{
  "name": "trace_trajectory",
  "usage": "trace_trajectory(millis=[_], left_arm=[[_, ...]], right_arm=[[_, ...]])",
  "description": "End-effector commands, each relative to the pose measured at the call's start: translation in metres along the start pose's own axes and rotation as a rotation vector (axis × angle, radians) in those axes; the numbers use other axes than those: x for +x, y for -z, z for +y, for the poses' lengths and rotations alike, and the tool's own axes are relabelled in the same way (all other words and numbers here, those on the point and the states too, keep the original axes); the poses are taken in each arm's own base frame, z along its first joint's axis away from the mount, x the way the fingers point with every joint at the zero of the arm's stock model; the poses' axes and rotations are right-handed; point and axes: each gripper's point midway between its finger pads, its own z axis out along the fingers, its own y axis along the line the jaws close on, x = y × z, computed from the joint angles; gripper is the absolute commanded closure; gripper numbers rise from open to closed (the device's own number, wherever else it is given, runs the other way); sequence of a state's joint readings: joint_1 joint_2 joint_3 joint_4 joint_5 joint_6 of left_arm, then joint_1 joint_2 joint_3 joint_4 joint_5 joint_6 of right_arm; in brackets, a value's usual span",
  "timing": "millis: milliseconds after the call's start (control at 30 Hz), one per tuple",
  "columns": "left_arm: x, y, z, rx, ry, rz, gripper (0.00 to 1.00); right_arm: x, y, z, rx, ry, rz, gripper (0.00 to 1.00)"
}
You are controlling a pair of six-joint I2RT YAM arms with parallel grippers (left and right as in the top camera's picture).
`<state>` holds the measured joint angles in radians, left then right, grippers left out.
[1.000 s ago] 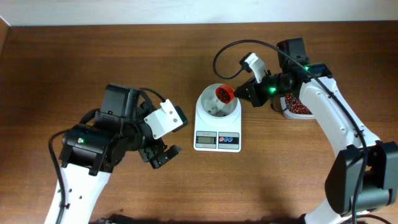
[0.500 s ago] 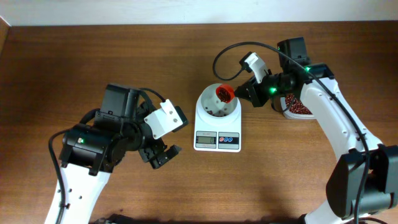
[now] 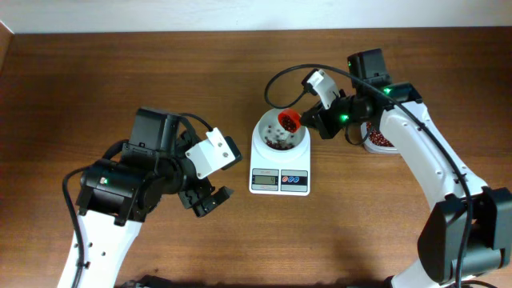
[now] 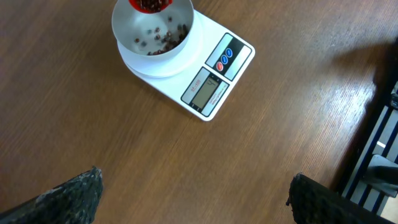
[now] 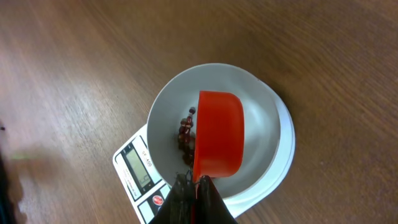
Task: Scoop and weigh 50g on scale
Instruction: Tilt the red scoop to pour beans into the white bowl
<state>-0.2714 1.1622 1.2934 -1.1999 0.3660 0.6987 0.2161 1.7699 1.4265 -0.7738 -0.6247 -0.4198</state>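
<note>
Overhead: beans [image 3: 276,145] in scale's bowl [image 3: 262,132] under red scoop [image 3: 287,122].

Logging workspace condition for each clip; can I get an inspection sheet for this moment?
Surface: brown wooden table, no stray beans visible.
Job's things: white scale with bowl on top; a few beans in the bowl; red scoop tipped over it; bean container partly hidden under the right arm.
Clutter: nothing seen.
End effectors: left end effector open, empty, apart from the scale; right end effector shut on the scoop's handle.
Cables: black cable loops beside the right wrist.
Surroundings: pale wall strip along the table's far edge.
</note>
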Motion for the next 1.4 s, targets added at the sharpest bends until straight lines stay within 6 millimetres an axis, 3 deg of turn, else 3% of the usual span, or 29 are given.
trace_trajectory(millis=[0, 100, 567, 667, 833, 967, 1033, 1133, 1233, 1333, 1367], left_arm=[[-0.004, 0.006, 0.003, -0.017, 0.001, -0.016, 0.01], [-0.004, 0.006, 0.003, -0.017, 0.001, -0.016, 0.01], [-0.004, 0.006, 0.003, -0.017, 0.001, -0.016, 0.01], [-0.004, 0.006, 0.003, -0.017, 0.002, -0.016, 0.01], [-0.004, 0.006, 0.003, -0.017, 0.001, -0.017, 0.01], [-0.004, 0.006, 0.003, -0.017, 0.001, -0.016, 0.01], [-0.004, 0.006, 0.003, -0.017, 0.001, -0.016, 0.01], [-0.004, 0.006, 0.003, -0.017, 0.001, -0.016, 0.01], [-0.004, 0.006, 0.003, -0.017, 0.001, -0.016, 0.01], [-0.004, 0.006, 0.003, -0.017, 0.001, -0.016, 0.01], [-0.004, 0.006, 0.003, -0.017, 0.001, -0.016, 0.01]], right_arm=[[-0.013, 0.008, 0.01, 0.014, 0.032, -0.036, 0.96], [-0.008, 0.01, 0.005, 0.077, 0.037, -0.002, 0.96], [-0.017, 0.013, 0.023, 0.039, 0.033, -0.03, 0.96], [-0.005, 0.013, 0.014, 0.107, 0.016, 0.031, 0.96], [-0.006, 0.014, 0.034, 0.002, -0.004, 0.012, 0.96], [-0.001, 0.012, 0.018, 0.095, 0.004, 0.045, 0.96], [0.0, 0.015, 0.024, 0.078, -0.001, 0.048, 0.96], [-0.011, 0.017, 0.035, 0.02, 0.018, -0.005, 0.96], [-0.013, 0.016, 0.024, 0.077, 0.028, -0.003, 0.96], [-0.019, 0.018, 0.045, -0.041, 0.03, -0.044, 0.96], [-0.02, 0.017, 0.043, -0.027, 0.036, -0.046, 0.96]])
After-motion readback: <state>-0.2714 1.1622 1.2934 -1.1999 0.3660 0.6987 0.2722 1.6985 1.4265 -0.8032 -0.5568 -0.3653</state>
